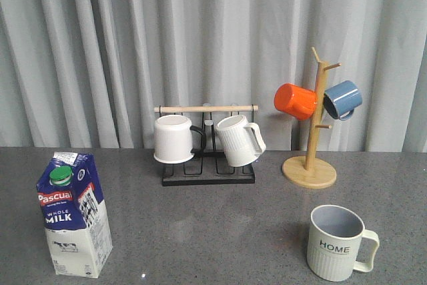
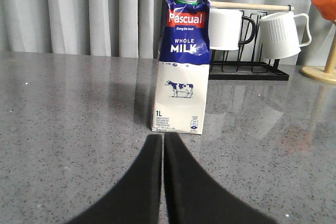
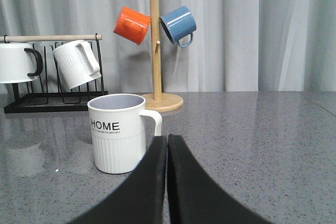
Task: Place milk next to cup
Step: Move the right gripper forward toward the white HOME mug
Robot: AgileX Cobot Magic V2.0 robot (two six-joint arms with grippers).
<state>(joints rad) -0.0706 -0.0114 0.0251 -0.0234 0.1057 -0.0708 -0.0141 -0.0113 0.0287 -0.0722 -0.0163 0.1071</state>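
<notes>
One milk carton (image 1: 72,213); five mugs: HOME cup (image 1: 337,242), white mug (image 1: 175,139), ribbed mug (image 1: 239,139), orange mug (image 1: 295,101), blue mug (image 1: 343,99); two racks: black rack (image 1: 208,173), wooden tree (image 1: 311,141).

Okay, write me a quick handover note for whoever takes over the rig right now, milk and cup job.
Left gripper: shut, empty, short of the milk.
Right gripper: shut, empty, short of the cup.
Milk: upright, front left of the table.
Cup: the HOME mug, upright, front right, far from the milk.
Done: nothing; milk ungrasped.
Left: open the left gripper, grasp the milk, set it next to the cup.
</notes>
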